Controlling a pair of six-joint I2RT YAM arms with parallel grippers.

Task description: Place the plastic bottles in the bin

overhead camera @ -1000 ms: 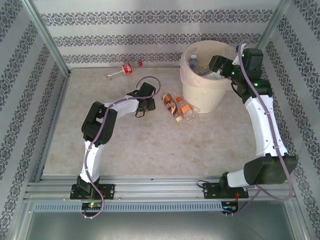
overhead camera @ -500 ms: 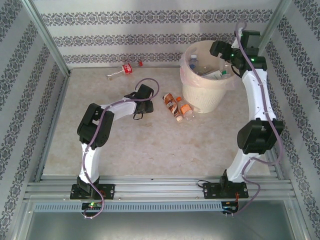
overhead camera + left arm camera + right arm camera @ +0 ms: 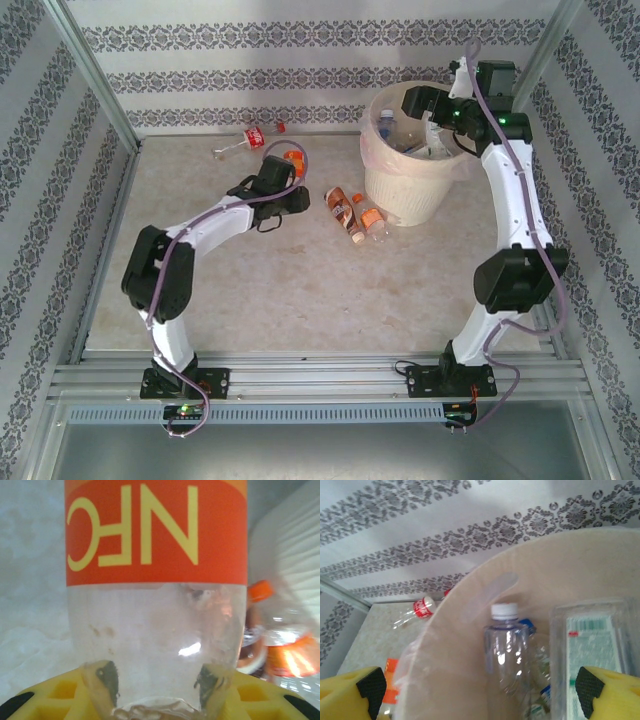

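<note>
Left tool (image 3: 157, 700) grips a clear bottle (image 3: 156, 620) — orange label, yellow letters — right tool (image 3: 477, 685) gapes open.

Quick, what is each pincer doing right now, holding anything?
Left pincer: closed on a clear bottle with an orange label.
Right pincer: open, holding nothing, above the bin.

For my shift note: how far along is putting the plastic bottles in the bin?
Done: the bin holds a white-capped bottle and others. In hand: the left gripper is shut on an orange-labelled NFC bottle; the right gripper hangs open above the bin. Left: two bottles beside the bin and a red-labelled bottle near the far wall.
</note>
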